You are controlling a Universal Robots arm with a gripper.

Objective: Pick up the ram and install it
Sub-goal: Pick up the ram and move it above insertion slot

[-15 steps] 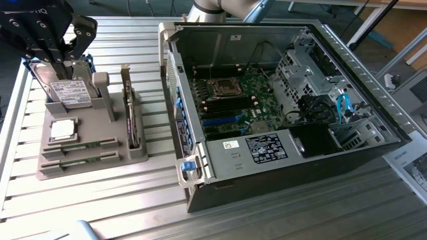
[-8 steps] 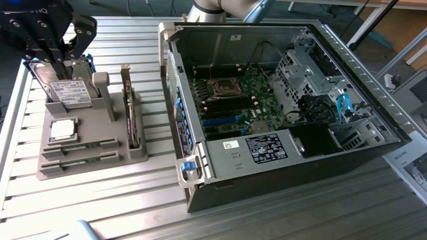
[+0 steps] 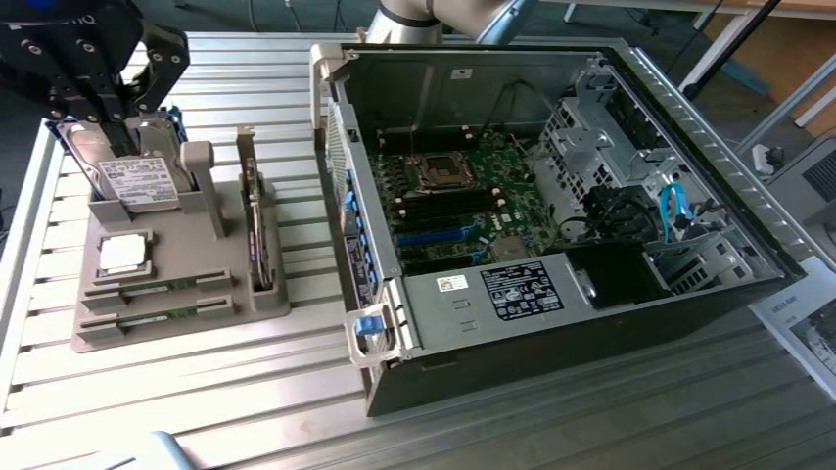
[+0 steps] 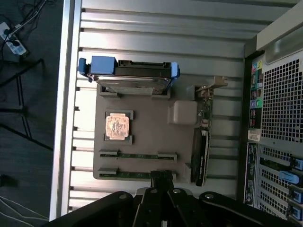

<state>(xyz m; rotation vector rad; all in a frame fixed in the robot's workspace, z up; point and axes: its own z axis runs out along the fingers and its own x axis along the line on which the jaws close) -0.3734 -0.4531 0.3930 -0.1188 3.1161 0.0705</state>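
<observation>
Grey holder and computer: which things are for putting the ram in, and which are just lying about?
For the job: one ram stick; the other ram stick; gripper, shut, over the grey holder; motherboard in the open computer case.
Just lying about: hard drive; processor chip; expansion card.

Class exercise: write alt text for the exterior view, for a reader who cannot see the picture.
An open computer case lies on a slatted metal table, its motherboard exposed. To the exterior view's left, a grey holder carries a hard drive, a processor, two ram sticks and an expansion card. The robot's shut claw hangs above the ram end.
</observation>
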